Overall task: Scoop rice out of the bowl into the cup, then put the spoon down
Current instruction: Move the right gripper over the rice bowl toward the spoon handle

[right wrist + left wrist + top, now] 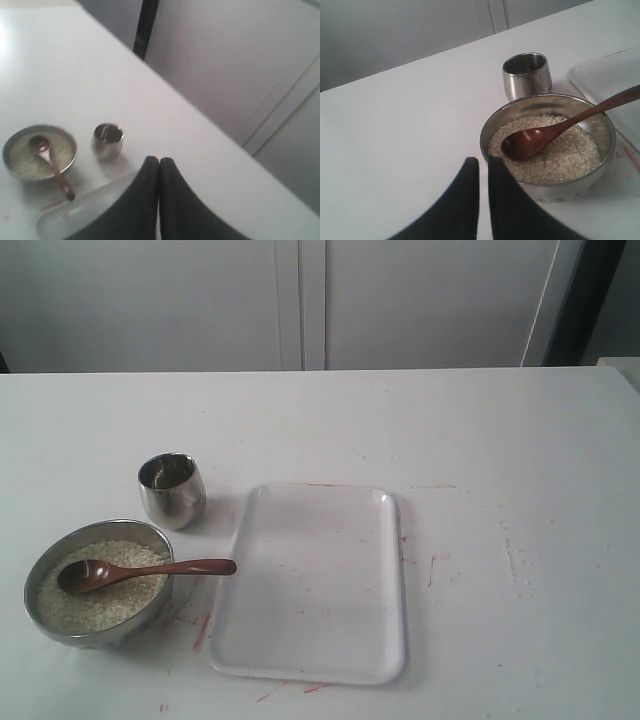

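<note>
Two sets of jaws, and neither has anything in it. My left jaws hang just short of the bowl [31, 588], drawn nearly together with only a thin slit of the counter [500, 440] showing between them. My right jaws are pressed flat closed, well back from everything. Neither arm shows in the exterior view.

The spoon [150, 569] lies with its scoop face-up on the rice [120, 602], which fills most of the bowl. Its handle leans on the rim and pokes out past it toward the white tray [310, 580]. That overhang suits me, I judge: it is a free length of handle I can pinch without pushing into the grains or knocking the steel wall.

The cup [172, 502] stands upright just behind the bowl, near it but not touching. I see only shiny metal inside and no grains, so I take the scooping as not yet begun. Standing so close, it keeps the loaded carry short, which should mean fewer grains lost on the way. The tray lies beside both vessels, and I read it as the likely resting place for the spoon afterwards.

My left jaws sit nearest, so I expect them to do the work: spread, come over the handle end and close across it. The handle is thin and round-looking, so it may twist in my grip. A careless pull could also drag the bowl or flick rice over the rim.
</note>
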Available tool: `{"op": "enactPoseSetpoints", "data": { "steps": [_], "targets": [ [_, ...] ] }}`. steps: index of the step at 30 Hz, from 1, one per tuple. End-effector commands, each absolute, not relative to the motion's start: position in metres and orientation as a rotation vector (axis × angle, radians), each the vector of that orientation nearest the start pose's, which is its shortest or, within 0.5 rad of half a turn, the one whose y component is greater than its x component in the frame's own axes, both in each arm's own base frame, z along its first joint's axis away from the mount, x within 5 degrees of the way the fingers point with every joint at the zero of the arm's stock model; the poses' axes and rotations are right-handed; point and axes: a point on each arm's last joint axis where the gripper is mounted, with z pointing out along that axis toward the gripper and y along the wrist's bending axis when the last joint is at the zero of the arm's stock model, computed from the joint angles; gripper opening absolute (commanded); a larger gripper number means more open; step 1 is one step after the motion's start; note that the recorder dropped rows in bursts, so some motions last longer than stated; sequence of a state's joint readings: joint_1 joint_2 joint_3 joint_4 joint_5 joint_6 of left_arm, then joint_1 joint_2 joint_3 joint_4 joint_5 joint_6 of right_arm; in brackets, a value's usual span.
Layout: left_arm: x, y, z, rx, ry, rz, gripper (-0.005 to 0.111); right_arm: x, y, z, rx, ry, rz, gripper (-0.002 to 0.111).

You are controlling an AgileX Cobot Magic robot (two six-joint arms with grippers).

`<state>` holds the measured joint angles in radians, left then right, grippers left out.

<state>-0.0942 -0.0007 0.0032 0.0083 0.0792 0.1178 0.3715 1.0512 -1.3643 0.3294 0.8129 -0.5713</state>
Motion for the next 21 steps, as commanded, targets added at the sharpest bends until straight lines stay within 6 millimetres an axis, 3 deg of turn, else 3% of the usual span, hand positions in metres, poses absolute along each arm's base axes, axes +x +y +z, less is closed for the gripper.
{"op": "enactPoseSetpoints", "data": {
  "steps": [1,7,15,21],
  "targets": [
    [0.056,-0.005,0.206,0.160,1.550,0.016,0.014,0.197,0.113,0.445,-0.977,1.917,0.361,0.000],
    [0.056,-0.005,0.206,0.160,1.550,0.016,0.014,0.215,0.146,0.410,-1.206,2.009,0.510,0.000],
    [0.056,-0.005,0.206,0.160,1.550,0.016,0.014,0.216,0.189,0.381,-1.533,1.909,0.572,0.000],
    [0.056,-0.005,0.206,0.160,1.550,0.016,0.014,0.222,0.217,0.360,-1.617,1.877,0.581,0.000]
  ]
}}
